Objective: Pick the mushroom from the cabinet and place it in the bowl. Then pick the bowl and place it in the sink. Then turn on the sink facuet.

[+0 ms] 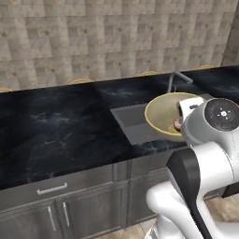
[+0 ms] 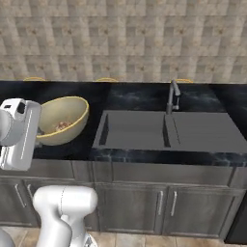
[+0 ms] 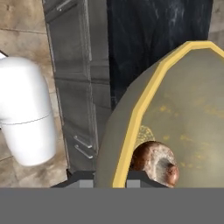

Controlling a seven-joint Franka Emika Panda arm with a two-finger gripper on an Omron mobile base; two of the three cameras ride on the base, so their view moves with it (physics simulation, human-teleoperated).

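Gripper (image 3: 110, 177): nearest the lens, jaws pinching the bowl's near rim.
Bowl (image 2: 61, 119): hanging tilted, left of the sink (image 2: 144, 130).
Mushroom (image 3: 155, 162): riding loose inside.
Handling: looking stiff, glossy, slippery; rim grip suiting it.

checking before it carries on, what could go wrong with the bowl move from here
The gripper is shut on just the rim of the bowl, which hangs tilted, so the mushroom could roll out. A thin rim pinch may also slip before the bowl reaches the sink, dropping it on the counter.
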